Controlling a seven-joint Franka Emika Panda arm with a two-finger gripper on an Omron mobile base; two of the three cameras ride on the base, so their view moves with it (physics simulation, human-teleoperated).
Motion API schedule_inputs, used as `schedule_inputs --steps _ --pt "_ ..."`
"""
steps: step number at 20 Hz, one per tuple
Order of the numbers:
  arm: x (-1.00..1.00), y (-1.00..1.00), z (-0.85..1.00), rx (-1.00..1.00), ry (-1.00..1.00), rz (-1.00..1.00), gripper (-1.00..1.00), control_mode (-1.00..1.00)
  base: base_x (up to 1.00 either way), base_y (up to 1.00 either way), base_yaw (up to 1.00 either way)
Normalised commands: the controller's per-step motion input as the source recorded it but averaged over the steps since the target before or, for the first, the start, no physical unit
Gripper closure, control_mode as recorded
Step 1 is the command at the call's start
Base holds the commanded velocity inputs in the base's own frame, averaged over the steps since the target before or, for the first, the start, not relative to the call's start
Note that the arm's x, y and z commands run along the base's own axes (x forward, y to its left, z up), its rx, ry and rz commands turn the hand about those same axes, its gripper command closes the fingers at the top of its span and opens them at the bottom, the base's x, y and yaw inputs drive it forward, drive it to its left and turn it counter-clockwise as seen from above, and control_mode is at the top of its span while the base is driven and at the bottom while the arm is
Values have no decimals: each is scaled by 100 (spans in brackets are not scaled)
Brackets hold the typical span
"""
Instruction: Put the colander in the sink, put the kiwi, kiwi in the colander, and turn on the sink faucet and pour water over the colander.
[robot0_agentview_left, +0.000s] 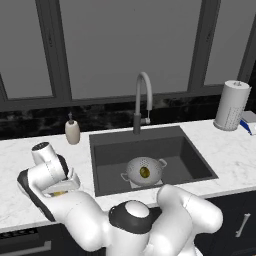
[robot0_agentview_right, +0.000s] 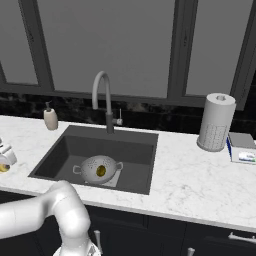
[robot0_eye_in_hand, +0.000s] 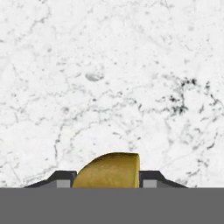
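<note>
Gripper is down over the white marble table, left of the sink. In the hand view the yellow kiwi sits right between the two dark fingertips, jaws set close against its two sides; cannot tell from the pictures whether they are actually pinching it yet or whether it is off the table. In the left base view a sliver of that yellow kiwi shows under the hand, near the front edge of the table.

Colander stands upright on the sink floor, on the lighter grey square, toward the front of the basin. The other kiwi, olive-brown, lies inside the colander, about centre; same in the right base view.

Sink faucet stands behind the basin at mid-width, spout arched over it.

Cream soap bottle is on the table behind the sink's left corner. Paper towel roll stands upright on the table well right of the sink, with a blue-and-white box just beside it on the far side.
</note>
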Motion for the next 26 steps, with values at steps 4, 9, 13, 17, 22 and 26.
schedule_inputs --steps 4,9,13,17,22,26 --pt "-1 -21 -10 8 0 0 100 -100 0 0 0" --pt "-16 -50 15 3 0 0 100 -100 0 0 0" --pt "-32 -66 42 4 -1 0 100 -100 0 0 0" --pt "-35 -71 39 0 -9 0 100 -100 0 0 0" --pt "-27 -80 39 7 -3 0 100 -100 0 0 0" --pt "-23 -90 32 12 0 0 100 -100 0 0 0"
